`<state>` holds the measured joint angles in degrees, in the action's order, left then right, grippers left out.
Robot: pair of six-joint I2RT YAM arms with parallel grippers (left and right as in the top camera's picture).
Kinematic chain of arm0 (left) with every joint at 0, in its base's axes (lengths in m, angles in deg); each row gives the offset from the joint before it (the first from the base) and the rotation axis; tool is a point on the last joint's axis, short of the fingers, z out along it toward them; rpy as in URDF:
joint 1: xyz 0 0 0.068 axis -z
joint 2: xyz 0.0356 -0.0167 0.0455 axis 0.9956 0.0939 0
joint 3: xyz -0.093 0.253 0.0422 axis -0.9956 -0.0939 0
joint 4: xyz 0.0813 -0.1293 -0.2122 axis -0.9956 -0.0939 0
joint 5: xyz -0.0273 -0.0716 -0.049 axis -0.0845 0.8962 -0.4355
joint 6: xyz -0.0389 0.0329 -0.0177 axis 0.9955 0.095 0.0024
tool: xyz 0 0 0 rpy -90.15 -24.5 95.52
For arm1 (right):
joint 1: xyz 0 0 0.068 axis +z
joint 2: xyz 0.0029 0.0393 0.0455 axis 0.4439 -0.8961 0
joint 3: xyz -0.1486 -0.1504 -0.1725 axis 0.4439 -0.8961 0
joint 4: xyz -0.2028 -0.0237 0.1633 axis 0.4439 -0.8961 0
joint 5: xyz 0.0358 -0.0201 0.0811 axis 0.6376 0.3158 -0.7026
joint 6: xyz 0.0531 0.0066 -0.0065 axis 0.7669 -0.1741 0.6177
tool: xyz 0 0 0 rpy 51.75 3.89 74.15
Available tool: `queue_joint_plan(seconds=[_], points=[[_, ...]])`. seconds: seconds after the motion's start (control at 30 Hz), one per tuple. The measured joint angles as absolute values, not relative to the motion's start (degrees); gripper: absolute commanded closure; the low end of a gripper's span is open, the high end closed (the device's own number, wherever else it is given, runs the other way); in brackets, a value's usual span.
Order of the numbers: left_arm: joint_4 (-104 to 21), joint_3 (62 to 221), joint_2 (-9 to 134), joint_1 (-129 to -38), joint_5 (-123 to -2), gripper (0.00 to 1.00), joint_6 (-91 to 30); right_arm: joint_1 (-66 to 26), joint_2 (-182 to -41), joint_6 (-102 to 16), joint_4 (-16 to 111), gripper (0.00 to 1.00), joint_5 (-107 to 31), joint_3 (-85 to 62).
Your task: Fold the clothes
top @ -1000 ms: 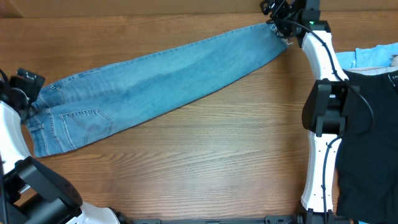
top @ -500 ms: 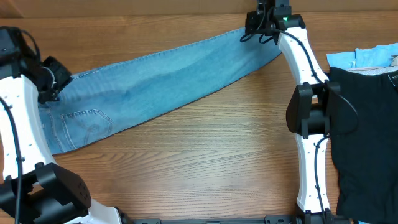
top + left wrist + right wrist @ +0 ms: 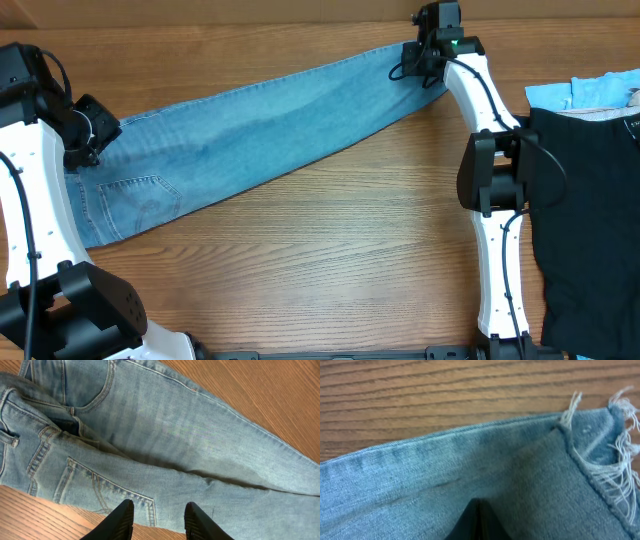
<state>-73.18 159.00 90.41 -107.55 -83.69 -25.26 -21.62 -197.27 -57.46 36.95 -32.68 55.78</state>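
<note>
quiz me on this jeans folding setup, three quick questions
1. True or false: the left pincer is open over the jeans.
2. Which part of the jeans is nearest the right pincer? A waistband, B frayed hem, C back pocket.
3. Fill in: the cloth beside the right arm is ___ in colour.
Key: 1 true; 2 B; 3 black.

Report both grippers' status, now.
Left gripper: open above the jeans, holding nothing.
Right gripper: closed against the jeans; whether it pinches cloth cannot be told.
</note>
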Motion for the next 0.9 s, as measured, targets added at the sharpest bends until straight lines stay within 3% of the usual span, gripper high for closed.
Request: queue_joint_plan(seconds=[0.17, 0.23, 0.3, 0.37, 0.4, 0.63, 0.9], points=[[-73.6, 159.0, 90.4, -107.6, -83.7, 0.58, -25.3, -24.8, -194.9, -55.6, 26.3, 0.96, -33.5, 55.9], [-73.6, 159.0, 90.4, -107.6, -83.7, 0.50, -25.3, -26.2, -194.2, -55.5, 24.6, 0.96, -33.1, 55.8], [-73.6, 159.0, 90.4, -107.6, -83.7, 0.20, -25.4, -27.0, -193.1, -55.4, 23.6, 0.96, -32.5, 55.5], [-73.6, 159.0, 90.4, -107.6, -83.7, 0.03, -25.5, -27.1, -190.1, -55.4, 22.9, 0.96, -32.3, 55.4], [-73.8, 159.0, 90.4, -107.6, -83.7, 0.00, -25.5, -27.1, -188.6, -55.4, 22.4, 0.96, -32.3, 55.3], [-74.2, 158.9, 90.4, -107.6, -83.9, 0.00, -25.4, -28.7, -177.5, -52.0, 15.5, 0.96, -32.5, 55.3], [-74.2, 159.0, 90.4, -107.6, -83.9, 0.00, -25.4, -31.0, -176.2, -51.3, 12.1, 0.94, -32.5, 55.3]])
